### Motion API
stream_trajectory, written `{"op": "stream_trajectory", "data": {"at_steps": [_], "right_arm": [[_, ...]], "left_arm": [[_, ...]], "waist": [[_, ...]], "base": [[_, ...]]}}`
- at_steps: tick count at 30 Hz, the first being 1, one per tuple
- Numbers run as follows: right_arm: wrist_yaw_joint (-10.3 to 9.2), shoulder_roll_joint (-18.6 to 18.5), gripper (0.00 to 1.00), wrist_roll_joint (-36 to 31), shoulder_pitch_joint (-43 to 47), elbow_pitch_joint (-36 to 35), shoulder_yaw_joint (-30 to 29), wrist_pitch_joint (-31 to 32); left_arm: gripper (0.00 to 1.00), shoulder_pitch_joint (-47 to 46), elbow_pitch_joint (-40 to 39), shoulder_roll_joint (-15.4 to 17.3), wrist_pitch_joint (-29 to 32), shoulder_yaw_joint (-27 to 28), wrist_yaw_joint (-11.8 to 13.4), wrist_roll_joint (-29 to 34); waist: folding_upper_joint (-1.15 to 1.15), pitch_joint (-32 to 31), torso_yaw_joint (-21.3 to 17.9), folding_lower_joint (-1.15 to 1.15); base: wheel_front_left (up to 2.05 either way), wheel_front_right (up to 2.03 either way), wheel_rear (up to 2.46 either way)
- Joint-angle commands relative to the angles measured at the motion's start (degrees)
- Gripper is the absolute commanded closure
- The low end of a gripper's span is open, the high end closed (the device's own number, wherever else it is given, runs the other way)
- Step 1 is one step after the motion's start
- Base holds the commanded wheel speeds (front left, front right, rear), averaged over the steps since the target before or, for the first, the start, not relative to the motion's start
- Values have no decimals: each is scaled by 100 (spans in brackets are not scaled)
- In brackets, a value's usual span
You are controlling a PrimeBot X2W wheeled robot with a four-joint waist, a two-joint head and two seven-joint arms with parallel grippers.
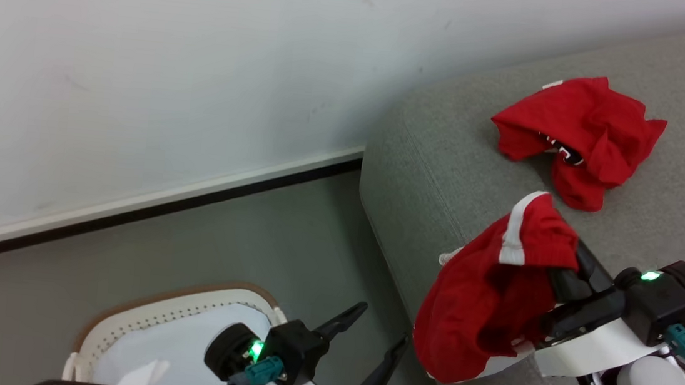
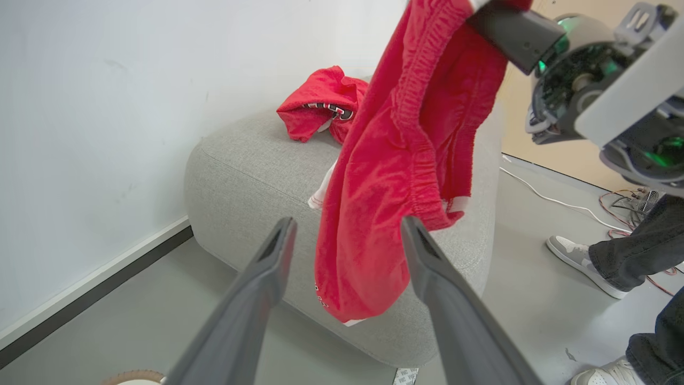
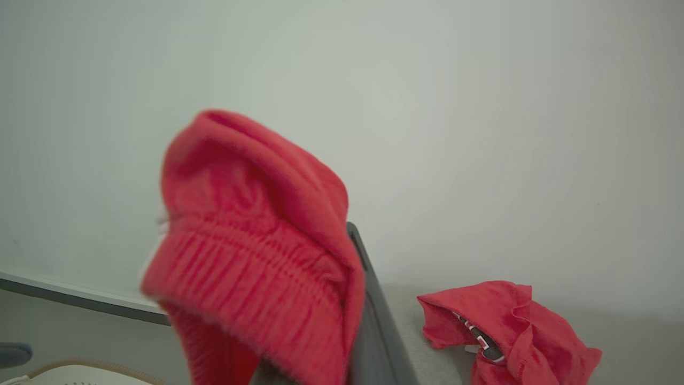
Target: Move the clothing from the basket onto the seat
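Garment (image 1: 490, 295) of limp red cloth hangs from our right end effector (image 1: 569, 290), which is clenched on a bunched fold, the rest dangling over the edge of the seat (image 1: 446, 165). Our left end effector (image 1: 381, 325) stands released above the floor, near the basket (image 1: 182, 295). A second garment (image 1: 580, 140) lies crumpled on the seat. We judge the fabric light, soft and floppy, best pinched at its thick elastic waistband.

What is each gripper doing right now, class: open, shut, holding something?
Left gripper: open, holding nothing.
Right gripper: shut on the hanging red garment.
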Motion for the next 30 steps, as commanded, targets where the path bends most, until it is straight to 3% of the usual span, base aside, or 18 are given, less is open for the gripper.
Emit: {"op": "stream_trajectory", "data": {"at_steps": [1, 8, 15, 23, 30], "right_arm": [[-15, 1, 100, -86, 63, -72, -108, 5], [-15, 35, 100, -317, -412, -131, -691, 5], [-15, -78, 100, -722, -1713, 168, -1758, 5], [-15, -785, 100, -1279, -3814, 842, -3457, 431], [-15, -1702, 100, -2601, -5131, 1861, -5018, 818]], "left_arm": [[0, -86, 18, 25, -11, 3, 6, 83], [0, -439, 22, 106, -48, -39, -40, 188], [0, -990, 11, 168, -119, -62, -103, 339], [0, -1484, 146, 178, -296, -25, -131, 403], [0, -1621, 155, 176, -416, 16, -93, 331]], "waist": [[-1, 155, -92, 0], [-1, 762, 62, 0], [-1, 1639, 525, 0], [-1, 2374, 1107, 0], [-1, 2790, 1495, 0]], "base": [[0, 0, 0], [0, 0, 0], [0, 0, 0], [0, 0, 0], [0, 0, 0]]}}
